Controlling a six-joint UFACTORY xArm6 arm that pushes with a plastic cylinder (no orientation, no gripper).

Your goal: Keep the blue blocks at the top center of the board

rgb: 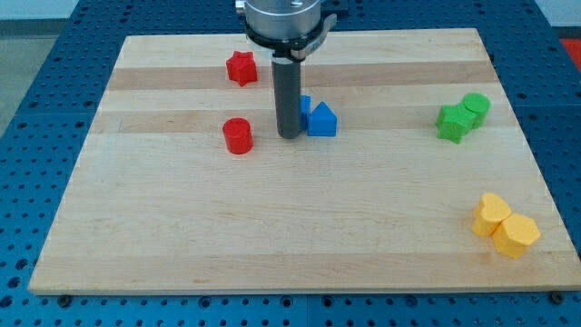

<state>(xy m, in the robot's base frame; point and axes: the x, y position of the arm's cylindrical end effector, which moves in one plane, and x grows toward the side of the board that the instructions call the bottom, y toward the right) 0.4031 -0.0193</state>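
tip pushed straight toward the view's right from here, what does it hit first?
Most likely the blue blocks: my tip sits right at their left side, seemingly touching already. The green blocks lie much farther along.

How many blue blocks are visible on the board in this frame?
2. One blue block sits at upper centre, just right of my tip; a second blue block is largely hidden behind the rod.

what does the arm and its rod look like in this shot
Only the arm's end shows, at the view's top: a round silver-grey metal flange with a dark collar beneath it. From it hangs a straight, smooth, dark grey cylindrical rod, ending in my tip. No cables, markings or labels are visible; the rest of the arm is out of frame.
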